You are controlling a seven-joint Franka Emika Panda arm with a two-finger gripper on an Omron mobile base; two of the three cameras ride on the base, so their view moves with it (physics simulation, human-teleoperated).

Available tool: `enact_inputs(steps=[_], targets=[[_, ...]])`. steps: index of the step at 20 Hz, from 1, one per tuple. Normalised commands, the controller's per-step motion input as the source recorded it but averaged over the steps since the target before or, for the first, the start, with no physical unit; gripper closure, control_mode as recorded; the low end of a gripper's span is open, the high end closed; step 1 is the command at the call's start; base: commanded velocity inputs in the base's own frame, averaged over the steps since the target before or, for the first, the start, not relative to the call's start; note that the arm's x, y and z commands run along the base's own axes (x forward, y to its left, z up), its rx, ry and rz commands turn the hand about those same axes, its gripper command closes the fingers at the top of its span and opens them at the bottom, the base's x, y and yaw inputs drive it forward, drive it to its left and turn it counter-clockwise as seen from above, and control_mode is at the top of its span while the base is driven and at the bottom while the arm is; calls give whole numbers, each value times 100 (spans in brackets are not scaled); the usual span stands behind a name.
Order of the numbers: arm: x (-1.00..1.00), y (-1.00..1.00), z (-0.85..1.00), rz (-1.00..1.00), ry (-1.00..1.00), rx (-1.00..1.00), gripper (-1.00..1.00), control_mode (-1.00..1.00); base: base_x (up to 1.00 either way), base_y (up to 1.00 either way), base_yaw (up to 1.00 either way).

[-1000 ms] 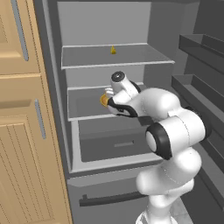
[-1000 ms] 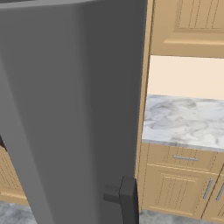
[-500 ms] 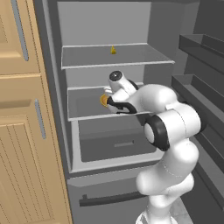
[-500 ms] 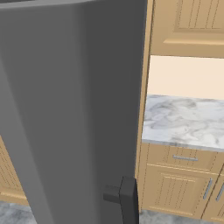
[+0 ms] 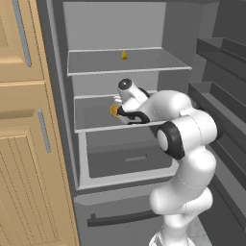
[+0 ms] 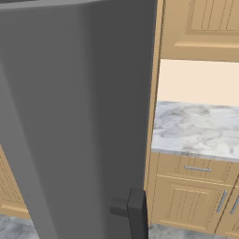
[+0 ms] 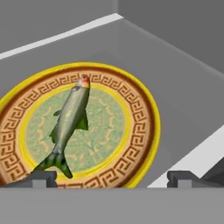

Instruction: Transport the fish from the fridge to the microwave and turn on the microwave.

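Simulated kitchen, largest first. Tall grey fridge standing open, pale grey interior, two shelves above a grey drawer and a dark bar handle low on the front. Open fridge door taking up the left and middle of the right base view, a dark handle near its lower edge; door racks along the right side of the left base view. Light wooden cabinets immediately left of the fridge, with long grey pulls. Beyond the door, a marble countertop over wooden drawers, cream wall behind it and a wooden upper cabinet above.

White arm rising from the lower right, reaching into the middle shelf.

On that shelf, near the middle, a round plate with yellow rim, brown key-pattern band and green centre. Fish lying flat on the plate, slender and grey-green, reddish head toward the far rim, tail toward the near rim by one fingertip.

Gripper spread as wide as it goes, empty, poised just short of the plate's near edge; fingertips well apart, tail of the fish close to the left one, touching or not cannot be told.

Small yellow cone-shaped item on the top shelf, toward the back.
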Motion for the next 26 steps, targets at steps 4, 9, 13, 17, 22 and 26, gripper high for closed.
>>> enact_inputs(steps=[4,9,13,17,22,26], targets=[[15,0,-1,-1,0,2,-100,-100,0,0,0],[17,0,-6,0,0,2,-100,-100,0,0,0],[15,0,-8,0,0,1,-100,-100,0,0,0],[16,0,-8,0,0,1,-100,-100,0,0,0],[17,0,-8,0,0,2,-100,-100,0,0,0],[17,0,-9,0,0,1,-100,-100,0,0,0]])
